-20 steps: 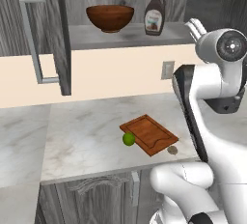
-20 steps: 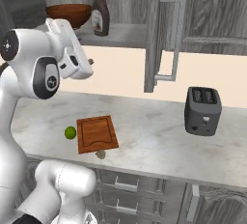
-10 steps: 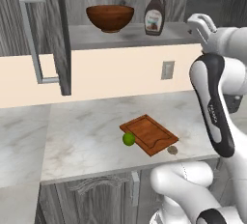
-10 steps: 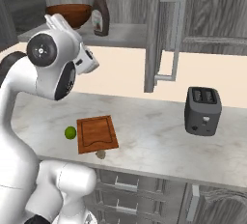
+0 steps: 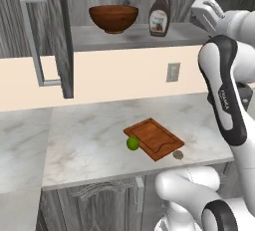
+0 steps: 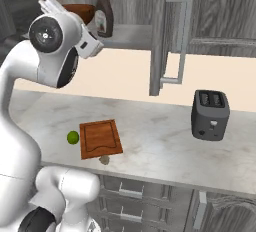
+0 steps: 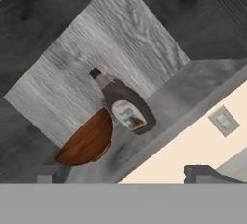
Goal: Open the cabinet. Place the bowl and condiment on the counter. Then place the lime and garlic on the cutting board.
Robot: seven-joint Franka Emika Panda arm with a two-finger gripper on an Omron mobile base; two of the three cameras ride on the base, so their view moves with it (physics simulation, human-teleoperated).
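Note:
The cabinet (image 5: pixel 47 36) stands open with both doors swung out. On its shelf are the reddish-brown bowl (image 5: pixel 113 18) and, to its right, the dark condiment (image 5: pixel 160 18) bottle. My gripper (image 5: pixel 201 13) hovers at shelf height, to the right of the bottle and apart from it. In the hand view the bottle (image 7: pixel 126 109) and bowl (image 7: pixel 89 141) lie ahead of the open gripper (image 7: pixel 125 177), which holds nothing. Below, on the counter (image 5: pixel 84 150), the cutting board (image 5: pixel 153 138) lies flat. The lime (image 5: pixel 133 143) rests at its left edge, and the garlic (image 5: pixel 178 154) at its front corner.
A dark toaster (image 6: pixel 210 114) stands on the counter to the right. The right cabinet door (image 6: pixel 172 36) with its bar handle hangs open above it. A wall outlet (image 5: pixel 173 72) sits under the shelf. My own forearm (image 5: pixel 224 100) rises over the counter's right end.
My arm has swung up and the hand has risen to shelf height beside the bottle. The jaws stayed open. Bowl, bottle, lime and garlic have not moved.

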